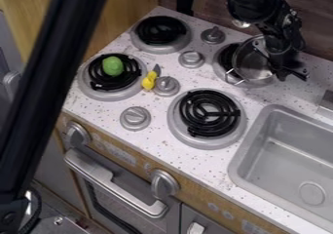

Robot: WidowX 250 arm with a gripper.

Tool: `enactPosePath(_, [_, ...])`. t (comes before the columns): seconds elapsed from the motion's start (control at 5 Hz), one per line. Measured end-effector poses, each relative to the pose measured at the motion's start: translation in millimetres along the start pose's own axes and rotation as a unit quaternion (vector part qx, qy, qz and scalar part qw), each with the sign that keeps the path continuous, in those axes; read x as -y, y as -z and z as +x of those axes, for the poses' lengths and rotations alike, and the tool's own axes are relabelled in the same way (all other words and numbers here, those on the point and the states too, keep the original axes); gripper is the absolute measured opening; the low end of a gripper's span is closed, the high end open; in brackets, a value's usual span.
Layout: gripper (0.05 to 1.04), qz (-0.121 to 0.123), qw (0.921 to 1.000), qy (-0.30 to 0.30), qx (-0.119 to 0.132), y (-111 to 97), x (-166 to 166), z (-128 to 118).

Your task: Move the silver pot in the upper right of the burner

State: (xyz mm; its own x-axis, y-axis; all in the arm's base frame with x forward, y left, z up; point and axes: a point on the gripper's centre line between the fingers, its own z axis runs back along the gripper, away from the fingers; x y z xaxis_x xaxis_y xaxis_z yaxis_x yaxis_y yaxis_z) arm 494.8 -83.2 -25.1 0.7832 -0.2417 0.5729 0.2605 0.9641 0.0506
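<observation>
One black bar (50, 77) slants across the view, well to the left of the sink (286, 165). Left of the sink, on the cabinet front, is a pale handle (116, 186), with a large knob (165, 183) between its right end and the sink. The near burner (209, 112) sits just left of the sink, set into the speckled tabletop (159, 130). Farther left of the sink, the left burner (109, 94) bears a green ball (112, 66), and a yellow-handled knife (150, 78) lies just beside that burner. Beyond the sink, the silver pot (252, 68) rests over the back burner (226, 58), leaving part of its black coil showing. The pincer (292, 76) hangs beyond the sink at the pot's right side; I cannot tell how far open it is or whether it has hold of the pot. Farthest left beyond the sink is another burner (160, 30).
</observation>
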Motion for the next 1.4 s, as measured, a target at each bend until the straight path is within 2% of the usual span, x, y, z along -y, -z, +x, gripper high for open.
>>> enactPosePath(0.2, [0.070, 0.001, 1.0000, -0.004, -0.001, 8, -5, 15])
enactPosePath(0.6, [0.070, 0.023, 0.9988, -0.030, -0.029, 27, -19, 23])
enactPosePath(0.8, [0.085, 0.023, 0.9970, -0.058, -0.046, 35, -29, 25])
enactPosePath(1.0, [0.244, 0.032, 0.9910, -0.106, -0.075, 40, -46, 15])
enactPosePath(1.2, [0.504, 0.034, 0.9837, -0.149, -0.096, 39, -64, 10])
enactPosePath(1.4, [0.783, 0.026, 0.9825, -0.163, -0.087, 32, -73, 1])
